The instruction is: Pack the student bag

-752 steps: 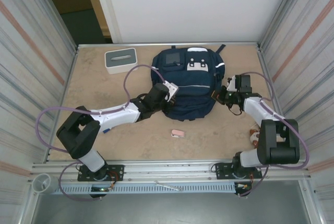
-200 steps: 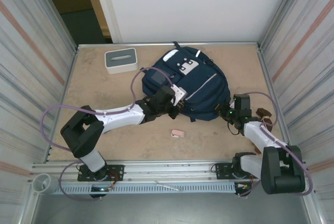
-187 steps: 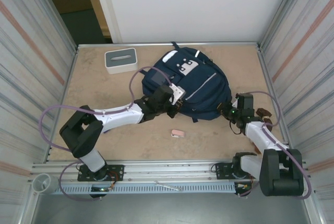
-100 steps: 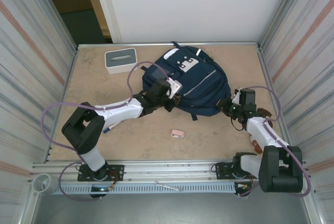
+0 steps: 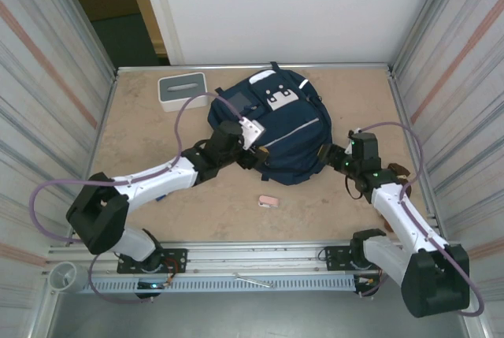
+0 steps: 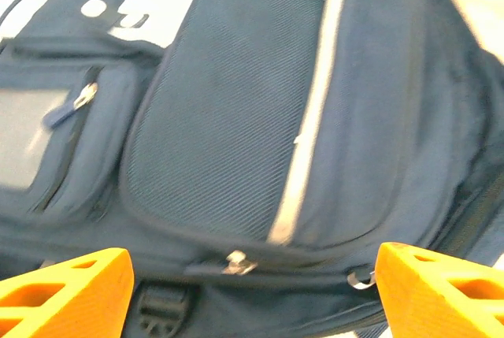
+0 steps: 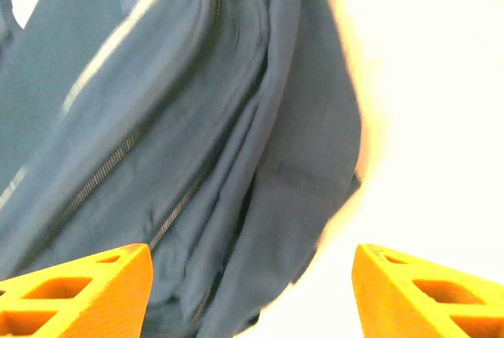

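Looking down on the table, corrugated walls close it in at 9 and 3 o'clock and a white wall stands at 12. One student bag lies flat from the centre toward 12 o'clock, its top corner close to the back edge. One grey-and-white box sits at 10 o'clock, just apart from the bag, with bare table between it and the left wall. One small pink piece lies alone at 6 o'clock, with bare table around it across the near strip. One brown object sits at 4 o'clock near the right wall. Left fingers are spread wide at the bag's 7 o'clock edge, pinching nothing; three zip pulls and one pale stripe show there. Right fingers are also spread wide and empty at the bag's 4 o'clock corner. Marks on the white patch are too small to read.
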Tool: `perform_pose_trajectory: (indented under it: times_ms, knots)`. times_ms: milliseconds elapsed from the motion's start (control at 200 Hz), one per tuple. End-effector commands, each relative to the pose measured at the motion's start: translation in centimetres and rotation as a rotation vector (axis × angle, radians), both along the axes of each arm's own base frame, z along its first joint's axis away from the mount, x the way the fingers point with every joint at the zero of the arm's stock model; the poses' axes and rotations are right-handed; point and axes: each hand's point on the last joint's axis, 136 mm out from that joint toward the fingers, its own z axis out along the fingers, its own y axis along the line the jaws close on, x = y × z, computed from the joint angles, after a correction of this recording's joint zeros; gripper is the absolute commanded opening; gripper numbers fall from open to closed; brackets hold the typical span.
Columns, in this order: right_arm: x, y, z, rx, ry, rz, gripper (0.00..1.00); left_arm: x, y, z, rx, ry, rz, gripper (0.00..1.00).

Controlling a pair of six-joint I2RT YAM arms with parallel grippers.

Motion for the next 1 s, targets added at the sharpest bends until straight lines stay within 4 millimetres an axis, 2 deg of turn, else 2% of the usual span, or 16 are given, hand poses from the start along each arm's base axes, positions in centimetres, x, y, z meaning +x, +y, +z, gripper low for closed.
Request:
perform_pose_trajectory:
  times_ms: [0, 110, 235, 421, 511, 631, 792, 877, 992]
  knots:
    - [1.8, 0.5, -0.3, 0.028, 0.007, -0.007, 0.66, 0.2, -3.2, 0.6, 0.093, -0.084, -0.108, 0.82]
    - [2.6, 0.8, -2.2, 0.018, 0.069, 0.007, 0.61, 0.6, -5.6, -0.7, 0.164, -0.079, -0.178, 0.85]
    - [2.4, 1.4, -4.3, 0.06, 0.098, 0.011, 0.58, 0.9, -7.8, -2.1, 0.207, -0.055, -0.253, 0.87]
    - [1.3, 2.3, -6.4, 0.072, 0.141, 0.027, 0.57, 2.6, -9.2, -3.6, 0.249, -0.029, -0.265, 0.83]
    - [1.0, 2.8, -6.6, 0.071, 0.145, 0.04, 0.57, 3.8, -8.8, -3.3, 0.235, -0.021, -0.244, 0.73]
    - [0.5, 3.9, -6.6, 0.066, 0.135, 0.082, 0.55, 4.9, -8.2, -1.8, 0.153, -0.001, -0.241, 0.5]
    - [-0.2, 8.6, -5.0, 0.026, 0.06, 0.286, 0.54, 5.5, -7.5, -0.4, 0.046, 0.043, -0.287, 0.19]
    - [-0.6, 10.1, -3.8, -0.057, -0.004, 0.366, 0.55, 5.8, -6.7, 0.1, 0.027, 0.052, -0.307, 0.05]
    - [-0.3, 10.0, -1.6, -0.209, -0.102, 0.404, 0.58, 5.1, -5.2, 2.4, -0.052, 0.037, -0.396, 0.0]
